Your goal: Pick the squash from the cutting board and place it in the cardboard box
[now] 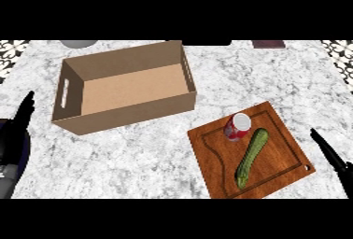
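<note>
A long green squash [250, 157] lies lengthwise on the wooden cutting board [276, 172] at the lower right of the marble counter. The open cardboard box [124, 86] stands at the upper left, with nothing visible inside it. My right hand [329, 153] shows at the right edge beside the board, fingers straight and pointing up, apart from the squash. My left hand [21, 119] rests at the left edge, fingers straight, next to the box's lower left corner. Neither hand holds anything.
A red and white can [238, 127] stands on the board's far end, just left of the squash's upper tip. A grey round object [79, 43] and a dark object [268, 44] sit at the counter's far edge.
</note>
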